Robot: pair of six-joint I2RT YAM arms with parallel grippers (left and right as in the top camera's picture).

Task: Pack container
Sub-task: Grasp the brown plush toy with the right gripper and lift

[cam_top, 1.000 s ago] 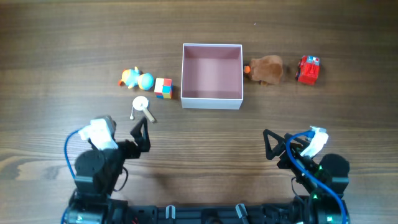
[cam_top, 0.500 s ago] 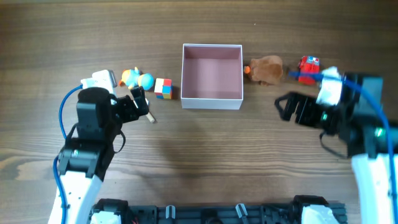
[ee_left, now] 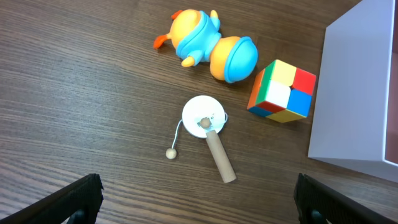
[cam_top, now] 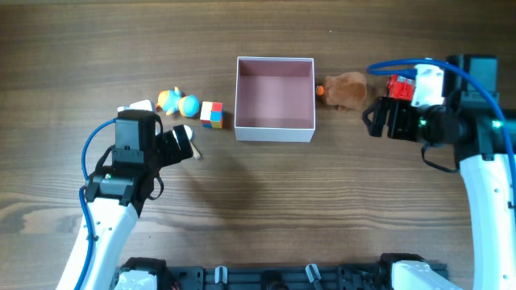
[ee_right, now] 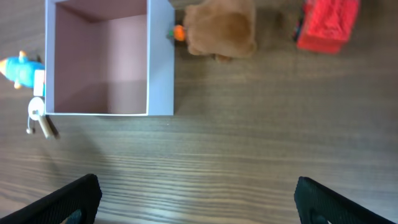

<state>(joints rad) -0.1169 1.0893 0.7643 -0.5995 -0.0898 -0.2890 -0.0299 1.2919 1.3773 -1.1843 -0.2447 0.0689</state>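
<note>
Left gripper [ee_left: 199, 198] jaws spread wide, nothing between them. Right gripper [ee_right: 198, 198] likewise spread and empty. The container [cam_top: 274, 131] sits mid-table, open top up, nothing inside, so packing is not yet started.

Risks:
- The white rattle [ee_left: 205, 122], left of the container, is thin and has a bead on a string. It could slip or twist out of a pinch.
- The colour cube [ee_left: 281, 91], just beside the container's left wall, could get knocked.
- The brown plush [ee_right: 221, 28] sits against the container's right wall. A sloppy grab may shove the light box.

Pose: the left arm reaches toward the rattle, wrist pointing down. The right arm is right of the container near the plush, and the red toy [ee_right: 326, 22] is further right.
</note>
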